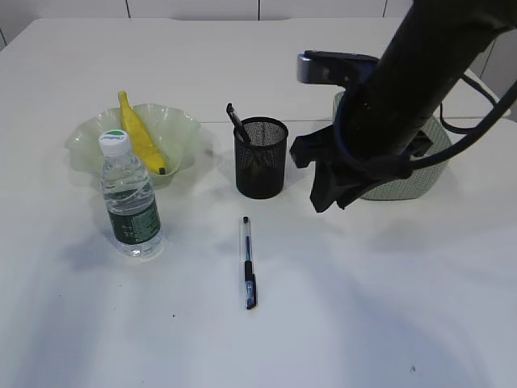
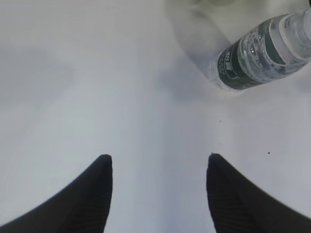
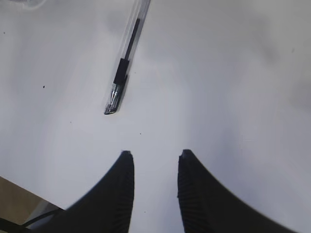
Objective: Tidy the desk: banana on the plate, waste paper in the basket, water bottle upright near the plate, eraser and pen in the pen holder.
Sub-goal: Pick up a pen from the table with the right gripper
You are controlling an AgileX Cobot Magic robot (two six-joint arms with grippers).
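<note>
Both grippers hang parted and empty: right gripper (image 3: 154, 158) near the pen (image 3: 124, 68), left gripper (image 2: 159, 162) near the bottle (image 2: 262, 53), whose cap is cut off.

I work over a white table (image 1: 363, 307) whose matte top carries soft grey shadows and a few tiny dark specks, one of them near its front right corner (image 1: 413, 369) and another showing in my right wrist view (image 3: 43, 87). Behind the table's far edge I see a pale wall (image 1: 194, 8) split by thin dark vertical seams. Past the table's edge, in the lower left corner of my right wrist view, lies a strip of brown floor (image 3: 14, 194).
</note>
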